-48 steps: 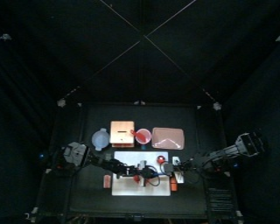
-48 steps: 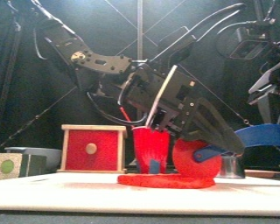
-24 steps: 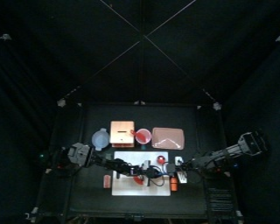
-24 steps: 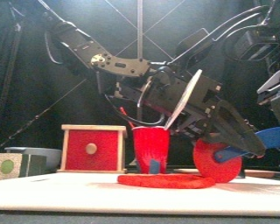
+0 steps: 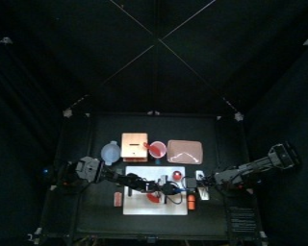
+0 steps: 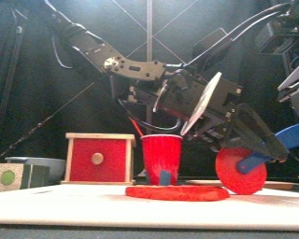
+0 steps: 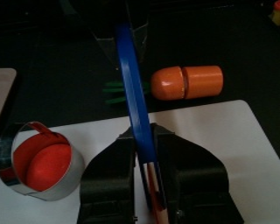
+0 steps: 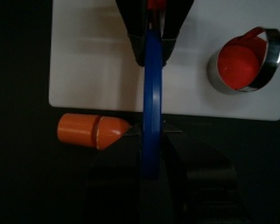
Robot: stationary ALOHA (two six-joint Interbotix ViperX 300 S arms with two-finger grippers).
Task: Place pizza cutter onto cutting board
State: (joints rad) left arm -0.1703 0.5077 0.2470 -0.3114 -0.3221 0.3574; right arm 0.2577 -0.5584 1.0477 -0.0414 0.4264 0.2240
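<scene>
I see the pizza cutter (image 7: 129, 96) clamped by both the left tool (image 7: 146, 166) and right tool (image 8: 154, 162) above the cutting board (image 7: 230, 153); placement remains.

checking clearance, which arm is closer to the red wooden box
Left. The left arm passes close beside the red wooden box; the right arm comes in from the opposite side, across the cutting board.

The pizza cutter (image 7: 129, 83) has a smooth blue plastic handle. The cutting board (image 7: 241, 144) looks matt white plastic. The small bowl (image 8: 247, 61) has a shiny metal rim.
</scene>
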